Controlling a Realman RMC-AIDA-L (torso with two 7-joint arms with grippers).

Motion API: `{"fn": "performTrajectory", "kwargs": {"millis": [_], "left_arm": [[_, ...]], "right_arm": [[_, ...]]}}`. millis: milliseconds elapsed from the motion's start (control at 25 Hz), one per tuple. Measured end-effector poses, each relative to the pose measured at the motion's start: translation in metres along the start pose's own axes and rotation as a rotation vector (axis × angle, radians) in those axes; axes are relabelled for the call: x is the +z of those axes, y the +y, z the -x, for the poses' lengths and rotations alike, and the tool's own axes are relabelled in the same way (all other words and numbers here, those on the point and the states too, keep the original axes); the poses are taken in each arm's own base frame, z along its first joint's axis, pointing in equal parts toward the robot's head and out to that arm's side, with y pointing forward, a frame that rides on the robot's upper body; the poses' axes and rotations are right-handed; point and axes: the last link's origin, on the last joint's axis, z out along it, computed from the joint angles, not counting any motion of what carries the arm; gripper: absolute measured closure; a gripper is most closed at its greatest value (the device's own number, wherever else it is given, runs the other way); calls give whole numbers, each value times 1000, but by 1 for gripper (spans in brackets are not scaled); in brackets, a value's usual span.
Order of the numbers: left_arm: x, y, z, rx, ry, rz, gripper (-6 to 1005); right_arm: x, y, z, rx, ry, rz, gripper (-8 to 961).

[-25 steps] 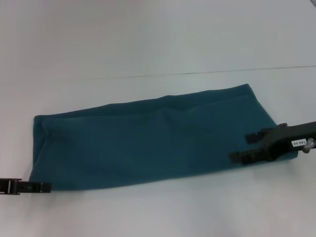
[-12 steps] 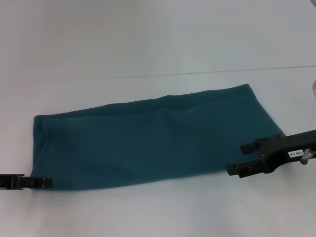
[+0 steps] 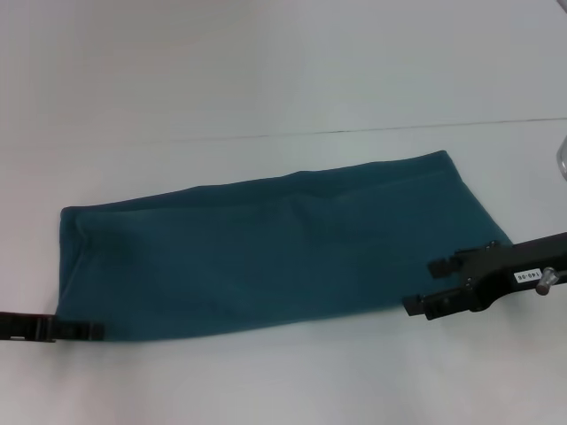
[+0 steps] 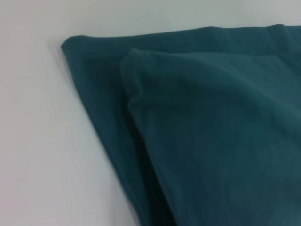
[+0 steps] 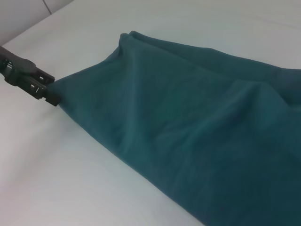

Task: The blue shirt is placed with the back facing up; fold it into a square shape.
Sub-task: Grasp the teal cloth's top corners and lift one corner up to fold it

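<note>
Shirt: the blue shirt [image 3: 266,248] lies flat on the white table [image 3: 266,71], folded into a long band running across the head view, its right end farther from the robot than its left. Left wrist view shows layered fabric at one corner, upper layer set back from the lower one's edge. Left gripper [image 3: 84,331] sits low at the band's near-left corner, tip touching the shirt's edge; its fingers are parted, not pinching cloth. Right gripper [image 3: 423,285] is at the near-right end, over the shirt's edge, fingers [image 3: 440,266] spread apart, nothing between them.
</note>
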Motion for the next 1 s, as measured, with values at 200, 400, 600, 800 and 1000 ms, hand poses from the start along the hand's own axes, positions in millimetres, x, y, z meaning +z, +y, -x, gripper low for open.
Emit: {"fn": "performTrajectory", "kwargs": {"millis": [200,400,600,800,1000], "left_arm": [[3,4,-2,8,3,7,150],[5,6,-7,10,7,11,292],[5,7,-9,11,6,14,479],[5,8,-9,8,13,19,612],[6,9,-10,3,21,25,794]], "right_arm": [[0,0,1,3,-2,-3,33],[0,-1,0,5,-2,-5,34],[0,-1,0,8,-2,-5,35],[0,-1,0,8,-2,-5,45],[0,-1,1,5,-3,-5,44]]}}
